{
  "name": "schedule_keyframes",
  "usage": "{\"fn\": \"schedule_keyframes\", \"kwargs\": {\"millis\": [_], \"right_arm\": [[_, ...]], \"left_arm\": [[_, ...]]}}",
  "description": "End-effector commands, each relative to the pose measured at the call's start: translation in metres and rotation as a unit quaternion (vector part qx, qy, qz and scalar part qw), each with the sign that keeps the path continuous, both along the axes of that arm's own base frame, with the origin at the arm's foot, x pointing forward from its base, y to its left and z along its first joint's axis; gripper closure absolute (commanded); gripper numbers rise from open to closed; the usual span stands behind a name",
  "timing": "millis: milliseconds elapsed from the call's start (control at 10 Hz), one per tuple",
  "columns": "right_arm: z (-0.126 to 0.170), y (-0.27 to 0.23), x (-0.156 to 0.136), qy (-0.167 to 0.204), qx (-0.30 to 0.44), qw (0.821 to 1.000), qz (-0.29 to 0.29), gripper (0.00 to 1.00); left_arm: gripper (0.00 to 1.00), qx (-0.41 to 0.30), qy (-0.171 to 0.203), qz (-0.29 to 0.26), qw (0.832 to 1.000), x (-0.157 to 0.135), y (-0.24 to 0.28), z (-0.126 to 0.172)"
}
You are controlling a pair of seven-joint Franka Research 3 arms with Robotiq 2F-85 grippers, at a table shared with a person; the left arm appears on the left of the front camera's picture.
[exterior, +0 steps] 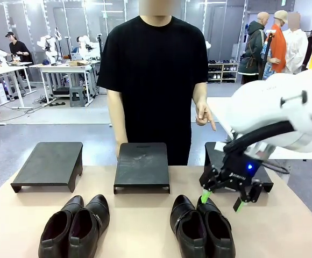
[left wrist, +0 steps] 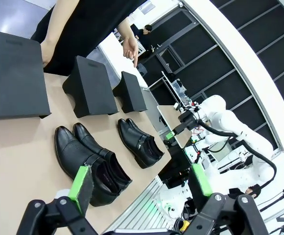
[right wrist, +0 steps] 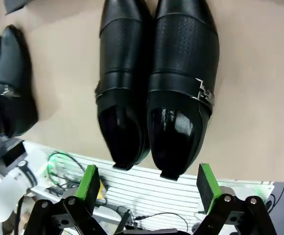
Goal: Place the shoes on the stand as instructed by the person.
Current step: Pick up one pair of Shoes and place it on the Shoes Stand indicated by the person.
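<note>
Status: no shoe is on a stand yet; all placing is left to do

- Three matte black, flat-topped stands sit in a row at the far side of the light beige table [exterior: 145, 215]: left stand [exterior: 48, 164], middle stand [exterior: 142, 165], right stand [exterior: 214, 153], the last partly hidden behind the arm. All three tops are bare.
- Two pairs of glossy black leather dress shoes stand on the table in front of the stands, toes toward the stands. The left pair [exterior: 75, 226] is between the left and middle stands. The right pair [exterior: 201, 228] is between the middle and right stands.
- The person [exterior: 145, 80] in a black T-shirt stands behind the middle stand. One hand [exterior: 204, 115] has its index finger extended downward on the right-stand side. I read this as the instruction, target probably the right stand.
- The right gripper [exterior: 224, 200] has its jaws spread wide and holds nothing. It hangs just above the right pair, and its wrist view shows both shoes between the green pads. I cannot tell whether it touches them.
- The left gripper [left wrist: 141, 182] is also spread wide and empty, well apart from both pairs.

Remaining: grasp, lift and set down the right pair, then the left pair as directed
</note>
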State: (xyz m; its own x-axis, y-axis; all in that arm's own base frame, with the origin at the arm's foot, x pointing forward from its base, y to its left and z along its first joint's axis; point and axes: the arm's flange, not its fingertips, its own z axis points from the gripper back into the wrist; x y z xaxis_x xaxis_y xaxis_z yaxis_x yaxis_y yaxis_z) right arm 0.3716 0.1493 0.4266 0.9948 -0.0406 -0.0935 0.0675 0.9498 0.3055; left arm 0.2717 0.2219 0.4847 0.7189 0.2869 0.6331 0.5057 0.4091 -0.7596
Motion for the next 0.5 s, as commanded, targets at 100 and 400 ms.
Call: {"fn": "schedule_keyframes", "kwargs": {"millis": [100, 400], "right_arm": [[-0.028, 0.028, 0.007, 0.017, -0.044, 0.999, 0.007, 0.0], [-0.043, 0.047, 0.008, 0.017, -0.072, 0.997, 0.017, 0.0]], "left_arm": [[0.0, -0.001, -0.01, -0.006, 1.0, 0.001, 0.002, 0.001], [0.0, -0.001, -0.01, -0.006, 1.0, 0.001, 0.002, 0.001]]}}
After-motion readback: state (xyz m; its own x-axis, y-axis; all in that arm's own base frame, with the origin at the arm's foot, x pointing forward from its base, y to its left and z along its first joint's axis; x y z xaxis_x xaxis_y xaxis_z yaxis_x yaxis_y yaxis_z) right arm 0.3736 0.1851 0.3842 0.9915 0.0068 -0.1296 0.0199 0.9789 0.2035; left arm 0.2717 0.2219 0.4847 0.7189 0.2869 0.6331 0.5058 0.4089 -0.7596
